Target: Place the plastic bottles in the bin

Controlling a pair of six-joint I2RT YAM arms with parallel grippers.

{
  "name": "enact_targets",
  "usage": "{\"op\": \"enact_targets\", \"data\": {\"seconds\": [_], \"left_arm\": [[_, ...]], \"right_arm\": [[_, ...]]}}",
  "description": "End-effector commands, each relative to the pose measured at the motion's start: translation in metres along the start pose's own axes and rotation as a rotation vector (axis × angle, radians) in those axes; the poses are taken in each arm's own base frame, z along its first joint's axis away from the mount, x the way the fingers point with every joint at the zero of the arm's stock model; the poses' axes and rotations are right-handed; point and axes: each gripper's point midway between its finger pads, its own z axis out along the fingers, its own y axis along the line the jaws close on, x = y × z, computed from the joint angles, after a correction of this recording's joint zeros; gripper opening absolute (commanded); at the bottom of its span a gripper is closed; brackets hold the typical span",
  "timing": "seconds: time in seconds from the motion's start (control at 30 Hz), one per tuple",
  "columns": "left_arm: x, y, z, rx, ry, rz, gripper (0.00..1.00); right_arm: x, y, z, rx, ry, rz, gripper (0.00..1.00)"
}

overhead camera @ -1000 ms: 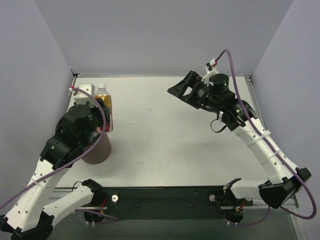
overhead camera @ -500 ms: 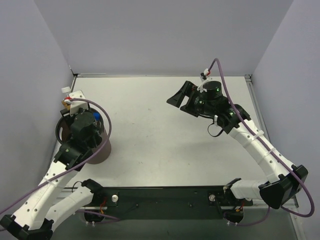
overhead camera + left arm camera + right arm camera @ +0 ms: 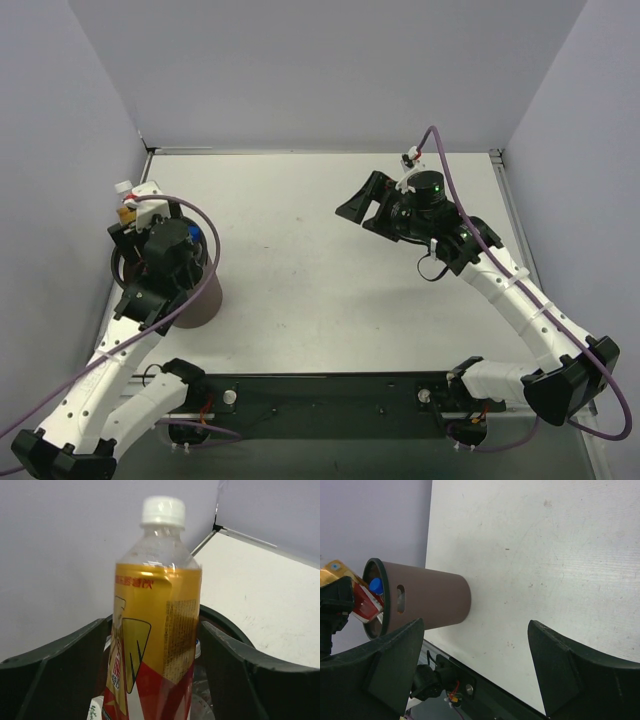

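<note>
We have the red-and-yellow-labelled clear plastic bottle with a white cap standing in the mouth of the round tan-brown bin with a black rim, at the left side of the white tabletop. Its lower end is below the rim and its shoulder and cap are above it. The left gripper hangs over the far-left part of the bin with one finger close on each side of the label. The fingers have let go of the bottle. A blue-capped bottle lies inside the bin, and the left wrist view shows other clear plastic below the labelled bottle.

The right gripper hovers well apart over the right of the table, spread wide with nothing between its fingers.

We judge the bottle to be light, since no liquid shows in its clear shoulder. Its wall is probably thin and would dent under a hard squeeze, and the glossy label film may be slippery. The best hold is across the labelled mid-body, not the narrow neck. Now released, it should slide down among the others.
</note>
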Motion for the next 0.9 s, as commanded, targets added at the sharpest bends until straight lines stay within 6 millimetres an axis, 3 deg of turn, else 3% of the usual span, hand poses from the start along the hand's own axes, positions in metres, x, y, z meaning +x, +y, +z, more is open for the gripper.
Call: {"op": "enact_targets", "data": {"seconds": [0.0, 0.03, 0.23, 0.4, 0.5, 0.63, 0.87], "left_arm": [[-0.013, 0.007, -0.005, 0.023, -0.011, -0.066, 0.88], [-0.019, 0.008, -0.006, 0.026, -0.015, -0.075, 0.92], [-0.033, 0.011, -0.009, 0.046, -0.019, -0.079, 0.96], [-0.054, 0.000, -0.017, 0.160, -0.011, -0.109, 0.96], [-0.065, -0.022, -0.025, 0.298, 0.013, -0.107, 0.97], [-0.066, -0.056, -0.040, 0.487, 0.089, -0.087, 0.97], [-0.050, -0.108, -0.073, 0.772, 0.230, -0.098, 0.97]], "right_arm": [[-0.012, 0.013, -0.007, -0.058, -0.044, -0.022, 0.79], [-0.012, 0.014, -0.007, -0.061, -0.044, -0.023, 0.79], [-0.011, 0.013, -0.003, -0.063, -0.036, -0.011, 0.79], [-0.010, 0.014, -0.003, -0.062, -0.034, -0.011, 0.79], [-0.011, 0.015, -0.002, -0.065, -0.033, -0.013, 0.79], [-0.008, 0.014, -0.001, -0.065, -0.025, -0.013, 0.80], [-0.005, 0.009, -0.001, -0.055, -0.020, -0.012, 0.80]]}}
